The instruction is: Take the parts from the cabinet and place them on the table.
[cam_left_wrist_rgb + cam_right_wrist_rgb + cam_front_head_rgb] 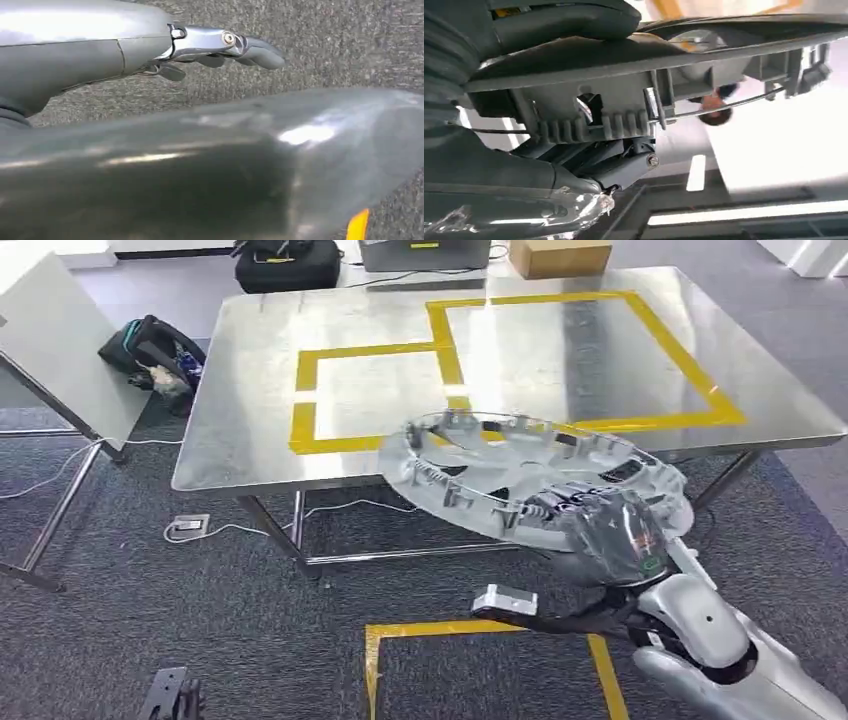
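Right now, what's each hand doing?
Left hand: holds nothing, fingers loosely extended, open.
Right hand: grips the wheel cover by its rim, over the table edge.

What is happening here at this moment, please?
The robot's right hand holds a round grey wheel cover by its near rim, with the far part over the front edge of the steel table. The cover is not set down on the yellow tape squares yet. The left hand hangs empty over the carpet.
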Tool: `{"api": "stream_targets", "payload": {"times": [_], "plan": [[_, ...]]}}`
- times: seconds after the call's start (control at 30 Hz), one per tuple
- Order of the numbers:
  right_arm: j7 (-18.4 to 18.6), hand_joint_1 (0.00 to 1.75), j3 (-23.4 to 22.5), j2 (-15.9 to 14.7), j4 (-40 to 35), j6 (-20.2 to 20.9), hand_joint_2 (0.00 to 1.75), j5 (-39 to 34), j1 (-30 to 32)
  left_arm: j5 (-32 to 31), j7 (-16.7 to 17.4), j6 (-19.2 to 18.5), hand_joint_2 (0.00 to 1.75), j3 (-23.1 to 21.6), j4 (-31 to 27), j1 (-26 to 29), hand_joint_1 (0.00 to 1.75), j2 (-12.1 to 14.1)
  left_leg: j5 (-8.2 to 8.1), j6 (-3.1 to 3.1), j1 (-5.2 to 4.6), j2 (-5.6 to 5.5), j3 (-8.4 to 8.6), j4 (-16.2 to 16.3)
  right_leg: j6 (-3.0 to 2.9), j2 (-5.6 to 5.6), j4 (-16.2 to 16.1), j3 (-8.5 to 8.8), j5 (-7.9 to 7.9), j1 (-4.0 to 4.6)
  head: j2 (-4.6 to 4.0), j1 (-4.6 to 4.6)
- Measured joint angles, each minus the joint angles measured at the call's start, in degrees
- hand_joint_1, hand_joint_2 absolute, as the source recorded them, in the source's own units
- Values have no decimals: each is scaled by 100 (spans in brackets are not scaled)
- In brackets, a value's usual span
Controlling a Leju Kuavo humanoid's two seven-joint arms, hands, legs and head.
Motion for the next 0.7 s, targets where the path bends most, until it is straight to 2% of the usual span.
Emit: {"api": "stream_targets", "payload": {"times": [0.03, 0.07, 0.13, 0.27, 0.37, 0.7], "plan": [[55, 175, -115, -26, -48, -2, 175, 65, 152, -20, 17, 37, 0, 2, -46, 48, 0, 13, -1, -20, 1, 0, 0, -1, -21, -1, 1, -2, -2, 5, 0, 0], [99, 175, -245, -63, -96, -7, 175, 122, 311, -31, 28, 74, 0, 11, -90, 89, 0, 15, -3, -68, 7, 0, 0, -4, -27, -3, 2, -2, -6, 10, 0, 0], [169, 175, -519, -105, -194, -13, 175, 229, 651, -83, 63, 161, 0, 37, -183, 173, 0, 37, -11, -192, 25, 0, -1, -9, -33, -8, 3, -4, -10, 21, 0, 2], [210, 175, -1079, -111, -456, -11, 175, 419, 1271, -166, 148, 314, 0, 116, -393, 328, 0, 74, -15, -206, 23, 0, -10, -9, -33, -11, 2, -2, -10, 17, 0, 4], [217, 175, -1335, -111, -610, 0, 175, 465, 1560, -192, 199, 374, 0, 146, -518, 389, 0, 107, -19, -210, 10, 0, -9, -8, -30, -10, -9, 5, -8, 5, 0, 6], [215, 175, -1612, -109, -802, 22, 175, 485, 1845, -225, 249, 406, 0, 188, -697, 450, 0, 149, -7, -190, -4, 1, -9, -8, 3, -11, -44, 22, 17, -12, 0, 4]]}}
